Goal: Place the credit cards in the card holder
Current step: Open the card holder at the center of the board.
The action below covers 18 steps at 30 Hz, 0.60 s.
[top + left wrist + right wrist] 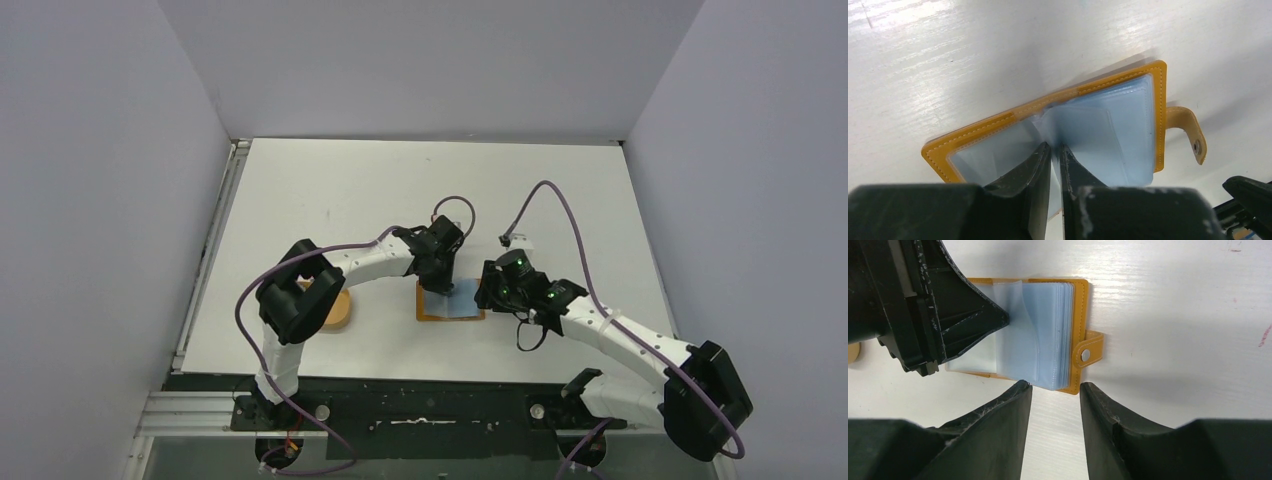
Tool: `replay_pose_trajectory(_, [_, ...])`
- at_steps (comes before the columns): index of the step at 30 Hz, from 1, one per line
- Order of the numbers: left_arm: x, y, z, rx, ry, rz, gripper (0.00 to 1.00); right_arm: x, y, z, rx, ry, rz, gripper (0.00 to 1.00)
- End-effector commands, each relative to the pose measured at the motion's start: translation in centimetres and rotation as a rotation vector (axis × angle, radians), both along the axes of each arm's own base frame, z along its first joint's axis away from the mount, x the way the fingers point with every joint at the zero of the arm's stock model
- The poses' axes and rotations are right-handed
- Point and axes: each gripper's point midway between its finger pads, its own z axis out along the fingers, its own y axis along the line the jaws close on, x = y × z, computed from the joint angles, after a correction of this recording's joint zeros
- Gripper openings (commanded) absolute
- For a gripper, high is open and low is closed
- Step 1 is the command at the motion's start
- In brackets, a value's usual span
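The tan-orange card holder (462,315) lies open on the table, its clear pale-blue sleeves fanned up. It also shows in the left wrist view (1048,102) and the right wrist view (1080,305). My left gripper (440,283) (1053,146) is over its middle, shut on one of the holder's clear sleeves. My right gripper (492,292) (1054,385) is open and empty, just off the holder's right edge near the closure tab (1090,351). I see no cards.
An orange oval tray (338,312) sits left of the holder, mostly hidden under the left arm's elbow. The right arm's purple cable loops over the table behind the grippers. Grey walls stand on three sides.
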Motion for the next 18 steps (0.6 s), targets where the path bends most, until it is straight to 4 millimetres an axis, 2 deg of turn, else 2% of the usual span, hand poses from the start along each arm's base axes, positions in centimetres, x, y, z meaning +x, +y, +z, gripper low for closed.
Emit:
replay_pose_trajectory(1, [0.0, 0.6, -0.6, 0.034, -0.009, -0.004, 0.06, 0.9, 1.5, 0.9, 0.047, -0.036, 0.029, 0.4])
replay_pose_trajectory(5, [-0.1, 0.7, -0.8, 0.031, -0.003, -0.001, 0.0, 1.7, 2.3, 1.1, 0.072, -0.039, 0.021, 0.32])
replay_pose_trajectory(13, [-0.5, 1.0, -1.2, 0.033, 0.004, 0.003, 0.0, 3.0, 3.8, 0.2, 0.102, -0.009, 0.04, 0.21])
replay_pose_trajectory(18, [-0.5, 1.1, -1.2, 0.03, 0.006, 0.007, 0.0, 3.6, 3.8, 1.5, 0.104, -0.058, 0.028, 0.2])
